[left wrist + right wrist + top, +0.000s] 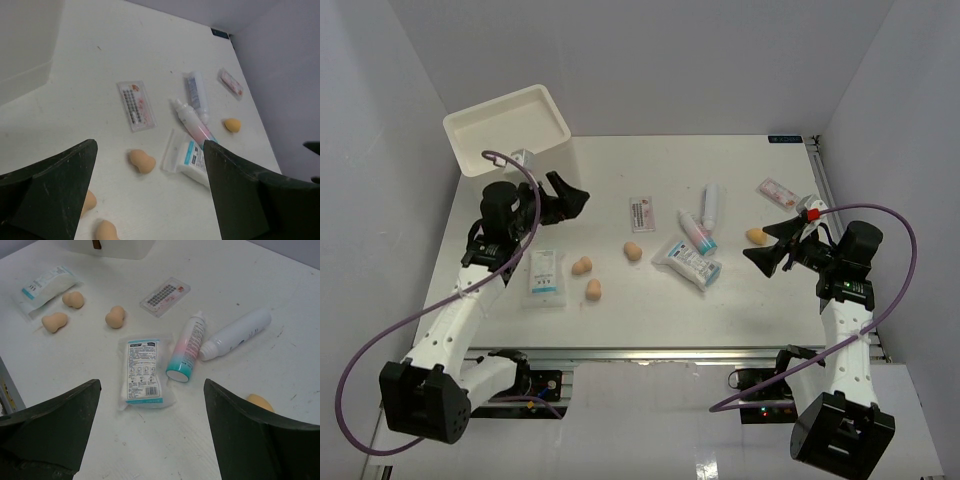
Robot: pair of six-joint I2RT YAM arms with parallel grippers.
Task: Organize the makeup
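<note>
Both the left gripper (572,194), at 10 o'clock by the white plastic drawer box (507,128), and the right gripper (764,247), at 3 o'clock, hold their fingers wide apart, empty. Two tan egg-shaped sponges (582,266) and a flat white-blue sachet pack (546,276) lie toward 8 o'clock, a third sponge (633,250) at centre, and a second sachet pack (687,262), a pink-and-teal tube (696,230) and a white tube (710,207) toward 3 o'clock of it. A fourth sponge (756,236) sits by the right gripper; one pink-white flat packet (642,213) lies toward 12 o'clock, another packet (779,191) at 2 o'clock.
</note>
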